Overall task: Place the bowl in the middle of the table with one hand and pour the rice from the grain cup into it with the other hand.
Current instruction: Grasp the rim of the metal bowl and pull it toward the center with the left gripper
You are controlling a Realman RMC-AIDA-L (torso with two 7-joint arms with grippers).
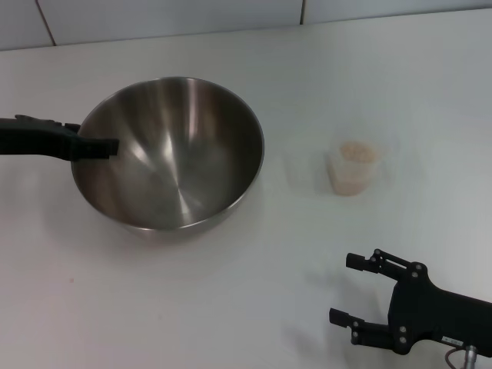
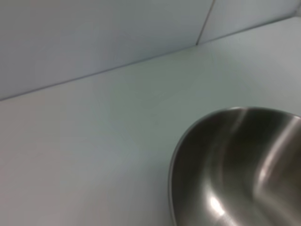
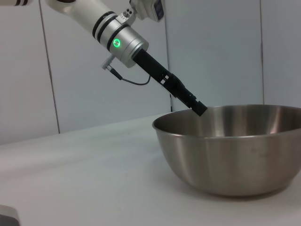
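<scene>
The bench (image 1: 231, 307) is white, smooth and flat, and it fills most of the head view. The bowl (image 1: 169, 154) is the biggest thing on it: round, made of shiny grey metal, wide and deep, with nothing inside. It sits on the left half of the bench, a bit toward the back. From the side, the bowl (image 3: 235, 150) stands flat on its small base with its rim level. The left tool (image 1: 108, 146) is black and reaches in from the left edge. Its tip is right at the bowl's left rim and pokes a little over the inside. I cannot tell if its fingers are apart or pinched on the rim. The left wrist view shows only part of the bowl (image 2: 240, 169) and the bare bench. The cup (image 1: 352, 167) is small, clear and see-through, and far smaller than the bowl. It stands upright to the right of the bowl, well apart from it. The rice (image 1: 357, 152) is pale beige and sits inside the cup. The right tool (image 1: 357, 289) is black and sits low at the front right, near the cup but not touching it. Its two fingers are spread apart and hold nothing.
</scene>
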